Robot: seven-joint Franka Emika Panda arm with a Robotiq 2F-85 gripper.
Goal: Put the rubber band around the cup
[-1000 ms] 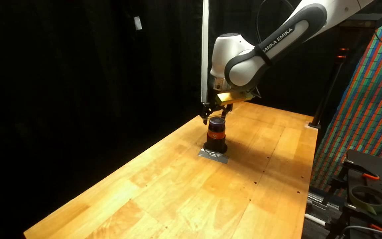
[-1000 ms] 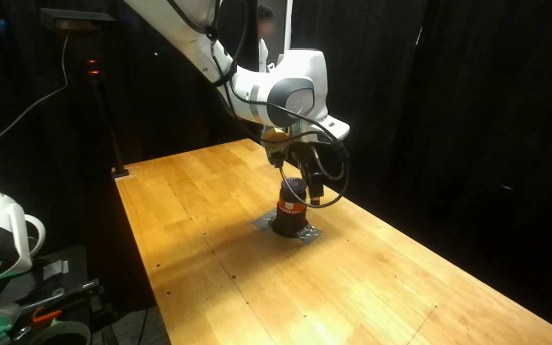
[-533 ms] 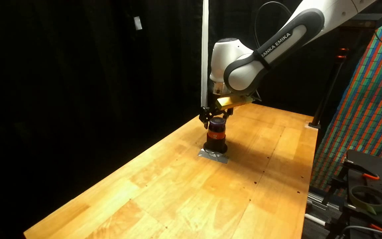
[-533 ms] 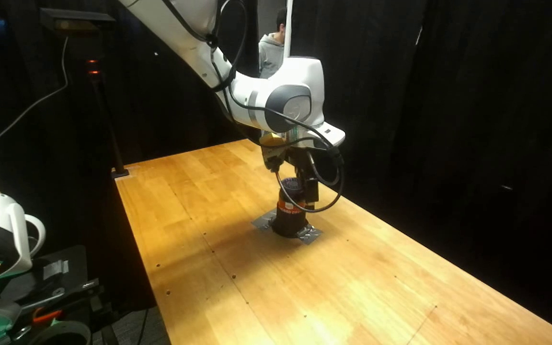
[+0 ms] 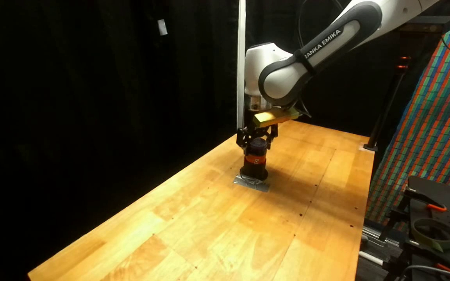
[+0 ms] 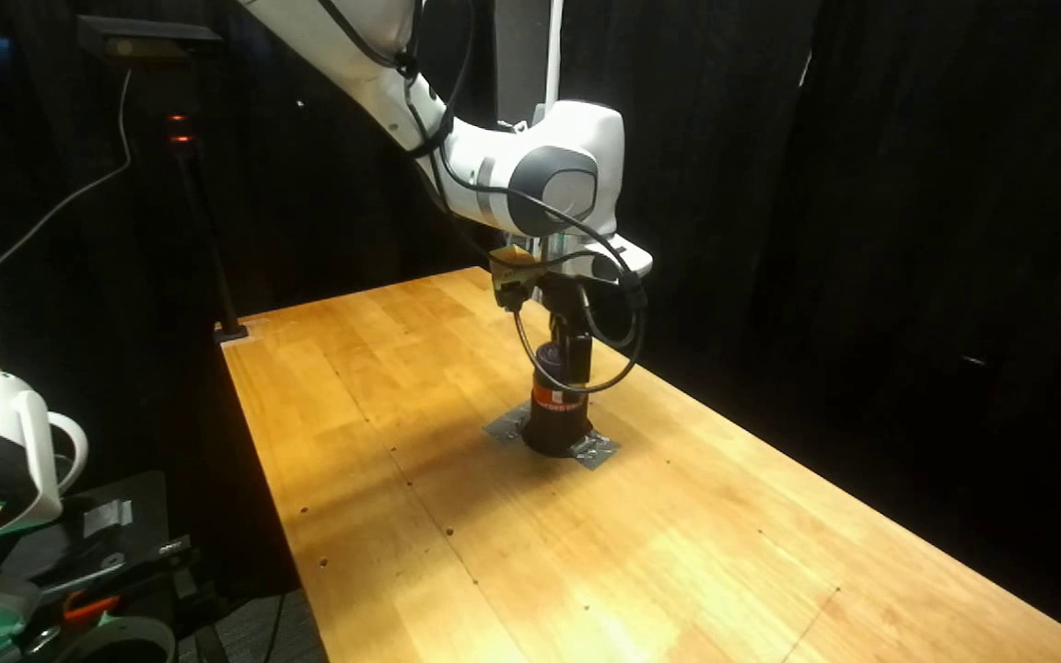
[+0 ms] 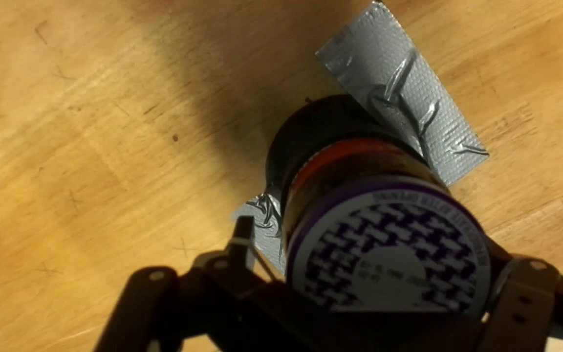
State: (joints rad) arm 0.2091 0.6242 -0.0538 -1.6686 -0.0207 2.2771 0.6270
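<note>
The cup point(image 5: 255, 159) is a dark jar with an orange band and a purple-and-white patterned lid. It stands upright, taped to the table, and also shows in an exterior view point(image 6: 556, 428) and the wrist view point(image 7: 391, 274). My gripper point(image 5: 258, 149) is open over the top of the cup, with one finger on each side of it. In the wrist view the gripper point(image 7: 372, 244) shows a gap between its left finger and the lid; its right finger is close to the lid edge. The rubber band point(image 7: 240, 241) loops round the left finger as a pale strip; most of it is hidden.
Grey tape strips point(image 7: 403, 93) hold the cup's base to the wooden table point(image 5: 225, 226). A cable loop point(image 6: 638, 345) hangs from the wrist beside the cup. A dark pole point(image 6: 208, 239) stands at the far table corner. A cart with a tape roll point(image 5: 416, 234) is beside the table.
My gripper dipped slightly and shifted a little sideways over the cup, which now sits between the fingers. The cup has not moved. A person in the background has left view.
</note>
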